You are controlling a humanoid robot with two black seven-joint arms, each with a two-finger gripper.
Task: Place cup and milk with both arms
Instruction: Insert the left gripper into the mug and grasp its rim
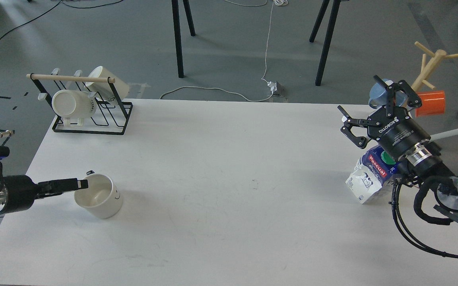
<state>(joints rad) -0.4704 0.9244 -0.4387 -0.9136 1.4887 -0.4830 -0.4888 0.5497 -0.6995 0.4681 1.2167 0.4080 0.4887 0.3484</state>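
Note:
The cup (pixel 101 197), a cream-white mug with a small black smiley on its right side, stands near the table's front left, the dark tip of one left gripper finger showing behind its rim. My left gripper (pixel 82 184) reaches in from the left, its fingers open, one seen as a thin bar at the cup's left rim. The milk carton (pixel 366 180), white and blue with a red label, stands tilted at the table's right edge. My right gripper (pixel 362 97) is open and empty above and behind the carton, which its wrist partly hides.
A black wire rack (pixel 90 115) with two lettered cream mugs stands at the back left of the white table (pixel 229 178). A wooden mug tree (pixel 431 67) with a blue mug (pixel 377 97) and an orange mug (pixel 430 103) stands at the back right.

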